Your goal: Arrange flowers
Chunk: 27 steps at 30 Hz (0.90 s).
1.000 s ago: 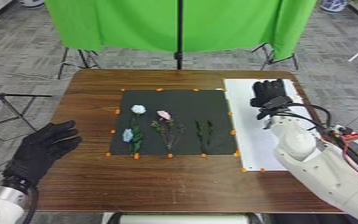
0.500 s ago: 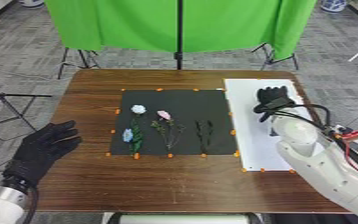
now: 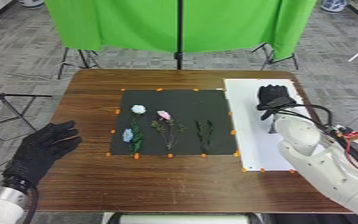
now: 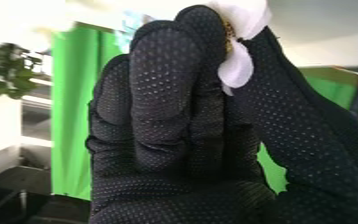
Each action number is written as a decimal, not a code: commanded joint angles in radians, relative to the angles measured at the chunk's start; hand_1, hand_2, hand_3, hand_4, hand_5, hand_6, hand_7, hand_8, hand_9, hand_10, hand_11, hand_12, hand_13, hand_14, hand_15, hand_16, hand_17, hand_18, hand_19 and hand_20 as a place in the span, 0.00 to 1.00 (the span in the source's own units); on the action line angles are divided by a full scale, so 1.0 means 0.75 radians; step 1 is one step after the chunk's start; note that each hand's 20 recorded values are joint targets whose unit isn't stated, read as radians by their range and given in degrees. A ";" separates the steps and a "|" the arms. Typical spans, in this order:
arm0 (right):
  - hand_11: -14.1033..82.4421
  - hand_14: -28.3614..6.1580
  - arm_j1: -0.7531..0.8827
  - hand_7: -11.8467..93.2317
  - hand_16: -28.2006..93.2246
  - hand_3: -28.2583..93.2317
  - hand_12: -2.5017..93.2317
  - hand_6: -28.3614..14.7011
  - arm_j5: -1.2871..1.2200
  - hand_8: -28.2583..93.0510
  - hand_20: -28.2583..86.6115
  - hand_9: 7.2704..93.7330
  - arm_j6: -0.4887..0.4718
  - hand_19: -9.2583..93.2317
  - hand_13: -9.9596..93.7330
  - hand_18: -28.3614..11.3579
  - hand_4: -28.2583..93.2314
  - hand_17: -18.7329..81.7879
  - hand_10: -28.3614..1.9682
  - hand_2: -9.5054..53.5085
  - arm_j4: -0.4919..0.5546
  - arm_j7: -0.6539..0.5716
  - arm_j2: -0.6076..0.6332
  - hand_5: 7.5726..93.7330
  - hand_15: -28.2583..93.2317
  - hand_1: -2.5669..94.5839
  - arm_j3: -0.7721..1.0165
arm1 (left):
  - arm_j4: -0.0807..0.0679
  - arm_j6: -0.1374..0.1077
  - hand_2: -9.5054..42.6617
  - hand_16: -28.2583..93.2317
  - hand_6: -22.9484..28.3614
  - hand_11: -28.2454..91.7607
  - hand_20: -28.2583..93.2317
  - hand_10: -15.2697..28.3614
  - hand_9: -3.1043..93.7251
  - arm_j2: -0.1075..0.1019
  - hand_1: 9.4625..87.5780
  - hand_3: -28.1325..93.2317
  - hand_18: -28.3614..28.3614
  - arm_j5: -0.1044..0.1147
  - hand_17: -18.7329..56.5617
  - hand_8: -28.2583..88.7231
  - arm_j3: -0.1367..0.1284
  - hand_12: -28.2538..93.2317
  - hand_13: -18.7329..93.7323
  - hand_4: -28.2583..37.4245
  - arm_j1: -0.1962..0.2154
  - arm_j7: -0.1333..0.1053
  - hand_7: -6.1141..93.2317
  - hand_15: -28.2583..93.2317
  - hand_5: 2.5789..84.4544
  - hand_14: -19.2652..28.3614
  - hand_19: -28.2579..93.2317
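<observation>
Right hand (image 3: 274, 95) over the far part of the white sheet (image 3: 262, 155), at the right of the brown table (image 3: 158, 187); right wrist view has its thumb (image 4: 304, 110) and fingers (image 4: 164, 70) closed in a pinch on a white-petalled flower (image 4: 236, 65), the petals jutting past the fingertips (yellowish at the centre). Left hand (image 3: 44, 150) at the table's left edge, toward the near side; open, fingers loosely spread, holding nothing. Black mat (image 3: 180, 100) left of the sheet; on it, from left, a blue bloom (image 3: 128, 135), a white bloom (image 3: 138, 108) farther off, a pink bloom (image 3: 164, 115) on a thin leafy stem; green sprigs (image 3: 205, 136) lie to the right of these.
</observation>
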<state>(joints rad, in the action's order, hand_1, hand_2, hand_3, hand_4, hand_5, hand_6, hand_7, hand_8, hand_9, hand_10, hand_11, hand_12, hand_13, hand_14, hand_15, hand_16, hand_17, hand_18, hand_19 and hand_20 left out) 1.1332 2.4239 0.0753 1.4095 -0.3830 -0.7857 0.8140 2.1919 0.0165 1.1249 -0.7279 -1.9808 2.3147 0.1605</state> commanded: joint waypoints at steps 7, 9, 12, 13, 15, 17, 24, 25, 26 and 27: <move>0.31 0.85 0.032 0.54 0.57 0.94 0.50 0.67 -0.066 0.11 0.60 0.97 0.144 0.84 0.92 0.33 0.00 0.54 0.84 0.00 0.237 0.150 -0.009 0.79 0.59 0.55 0.017 | 0.004 -0.010 0.30 0.17 0.58 0.52 0.20 0.71 0.39 0.012 0.22 0.83 0.92 -0.005 0.17 0.14 -0.001 0.35 0.41 0.00 0.023 0.011 0.31 0.65 0.47 0.79 0.75; 0.31 0.85 0.017 0.55 0.57 0.94 0.51 0.67 -0.075 0.11 0.60 0.97 0.167 0.84 0.91 0.32 0.00 0.54 0.84 0.00 0.286 0.191 -0.021 0.79 0.59 0.55 -0.007 | 0.001 -0.007 0.30 0.17 0.58 0.52 0.20 0.71 0.39 0.008 0.22 0.83 0.92 -0.004 0.16 0.14 0.003 0.35 0.41 0.00 0.017 0.013 0.31 0.65 0.47 0.79 0.75; 0.31 0.85 -0.006 0.55 0.57 0.94 0.51 0.67 -0.090 0.11 0.60 0.97 0.167 0.84 0.92 0.33 0.00 0.54 0.84 0.00 0.343 0.251 -0.056 0.78 0.59 0.55 -0.037 | -0.002 -0.004 0.30 0.17 0.58 0.52 0.20 0.71 0.39 0.005 0.22 0.83 0.92 -0.004 0.16 0.14 0.008 0.35 0.41 0.00 0.009 0.019 0.31 0.65 0.47 0.79 0.75; 0.31 0.85 -0.009 0.55 0.57 0.94 0.51 0.67 -0.096 0.11 0.60 0.97 0.156 0.84 0.91 0.33 0.00 0.54 0.84 0.00 0.363 0.272 -0.065 0.78 0.59 0.55 -0.045 | -0.004 -0.001 0.30 0.17 0.58 0.52 0.20 0.71 0.39 0.004 0.22 0.83 0.92 -0.004 0.17 0.14 0.009 0.35 0.41 0.00 0.007 0.020 0.31 0.65 0.47 0.79 0.75; 0.31 0.85 -0.018 0.55 0.57 0.94 0.51 0.67 -0.096 0.11 0.60 0.97 0.134 0.84 0.91 0.33 0.00 0.53 0.83 0.00 0.395 0.311 -0.079 0.78 0.59 0.55 -0.068 | -0.003 0.000 0.30 0.17 0.58 0.52 0.20 0.71 0.39 0.005 0.22 0.83 0.92 -0.006 0.16 0.14 0.008 0.35 0.41 0.00 0.010 0.019 0.31 0.65 0.47 0.79 0.75; 0.31 0.85 -0.027 0.55 0.57 0.93 0.51 0.67 -0.110 0.11 0.60 0.97 0.115 0.84 0.91 0.33 0.00 0.53 0.83 0.00 0.417 0.346 -0.089 0.78 0.59 0.55 -0.099 | -0.004 -0.001 0.30 0.17 0.58 0.52 0.20 0.71 0.39 0.003 0.22 0.83 0.92 -0.005 0.16 0.14 0.009 0.35 0.41 0.00 0.010 0.018 0.31 0.65 0.47 0.79 0.75; 0.31 0.85 -0.070 0.56 0.57 0.93 0.51 0.67 -0.082 0.11 0.61 0.97 0.066 0.84 0.91 0.33 0.00 0.53 0.83 0.00 0.387 0.340 -0.140 0.77 0.59 0.55 -0.224 | -0.007 -0.004 0.30 0.17 0.58 0.52 0.20 0.71 0.39 -0.016 0.22 0.83 0.92 0.003 0.16 0.14 0.016 0.35 0.41 0.00 0.010 0.018 0.31 0.65 0.47 0.79 0.75; 0.31 0.85 -0.075 0.56 0.57 0.93 0.51 0.67 -0.082 0.11 0.61 0.97 0.054 0.84 0.91 0.33 0.00 0.53 0.83 0.00 0.372 0.339 -0.153 0.77 0.59 0.55 -0.231 | -0.008 -0.001 0.30 0.17 0.58 0.52 0.20 0.71 0.39 -0.012 0.22 0.83 0.92 0.001 0.16 0.14 0.016 0.35 0.41 0.00 0.006 0.021 0.31 0.65 0.47 0.79 0.75; 0.31 0.85 -0.072 0.56 0.57 0.93 0.51 0.67 -0.081 0.11 0.61 0.97 0.058 0.84 0.91 0.33 0.00 0.53 0.83 0.00 0.360 0.335 -0.165 0.77 0.59 0.55 -0.234 | -0.010 0.003 0.30 0.17 0.58 0.52 0.20 0.71 0.39 -0.010 0.22 0.83 0.92 0.000 0.16 0.14 0.016 0.35 0.41 0.00 0.003 0.024 0.31 0.65 0.47 0.79 0.75; 0.31 0.85 -0.078 0.56 0.57 0.93 0.51 0.68 -0.084 0.11 0.61 0.97 0.049 0.84 0.91 0.33 0.00 0.53 0.83 0.00 0.345 0.333 -0.180 0.77 0.59 0.55 -0.240 | -0.009 0.001 0.30 0.17 0.58 0.52 0.20 0.71 0.39 -0.010 0.22 0.83 0.92 -0.001 0.16 0.14 0.016 0.35 0.41 0.00 0.004 0.025 0.31 0.65 0.47 0.79 0.75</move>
<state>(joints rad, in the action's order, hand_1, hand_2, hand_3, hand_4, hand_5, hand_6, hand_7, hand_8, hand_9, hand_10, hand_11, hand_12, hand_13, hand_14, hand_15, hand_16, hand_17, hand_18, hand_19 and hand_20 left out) 1.0819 2.3428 0.1473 1.7116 -0.1246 -0.8581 0.6588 2.1918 0.0179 1.1237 -0.7284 -1.9771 2.3109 0.1701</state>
